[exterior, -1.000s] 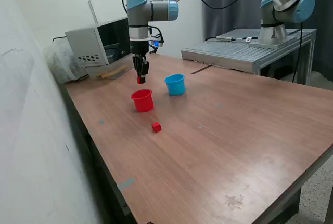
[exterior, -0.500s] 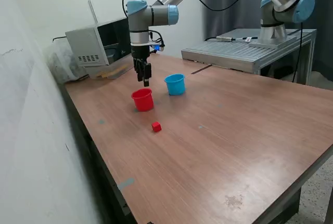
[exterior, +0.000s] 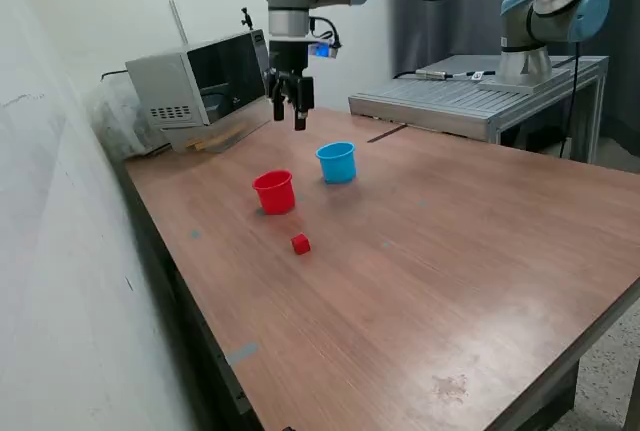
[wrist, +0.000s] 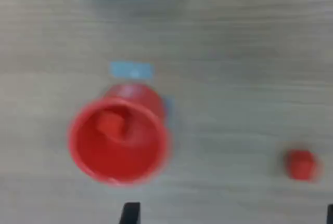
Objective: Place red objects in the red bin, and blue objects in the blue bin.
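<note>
Now gripper spread, empty, high above table; loose red cube lies in front of red cup, nearer the camera.

**Gripper moving high, one red cube loose on the table**

So here's your scene. Your gripper hangs in the upper middle of the frame, well above the wooden table, fingers pointing down with nothing between them. Below it, left of centre, sits the red cup, and the light blue cup is just to its upper right. A small red cube lies on the table just below the red cup.
</note>
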Robot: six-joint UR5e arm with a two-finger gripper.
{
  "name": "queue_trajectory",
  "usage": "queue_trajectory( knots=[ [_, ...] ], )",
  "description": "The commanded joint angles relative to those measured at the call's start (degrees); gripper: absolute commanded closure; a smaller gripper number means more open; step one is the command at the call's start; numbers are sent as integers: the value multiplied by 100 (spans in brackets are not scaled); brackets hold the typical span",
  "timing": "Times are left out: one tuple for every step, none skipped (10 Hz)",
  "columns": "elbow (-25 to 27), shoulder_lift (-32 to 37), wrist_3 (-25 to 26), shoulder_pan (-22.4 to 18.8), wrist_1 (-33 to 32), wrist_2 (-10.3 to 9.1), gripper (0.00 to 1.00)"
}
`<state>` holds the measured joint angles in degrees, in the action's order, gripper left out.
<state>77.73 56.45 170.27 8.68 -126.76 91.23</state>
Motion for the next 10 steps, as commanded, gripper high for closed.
queue_trajectory(
  knots=[
    [242,882,41,-593,438,-9,0],
    [242,1068,41,-787,590,-26,0],
    [251,1113,50,-902,600,-35,0],
    [251,1105,68,-920,600,-53,0],
    [251,1070,68,-921,591,-209,0],
    [242,983,76,-912,574,-281,0],
    [190,756,172,-912,556,-290,0],
    [16,431,234,-912,408,-290,0],
    [-204,19,261,-903,268,-281,0],
    [-450,-446,392,-903,92,-281,0]
  ],
)
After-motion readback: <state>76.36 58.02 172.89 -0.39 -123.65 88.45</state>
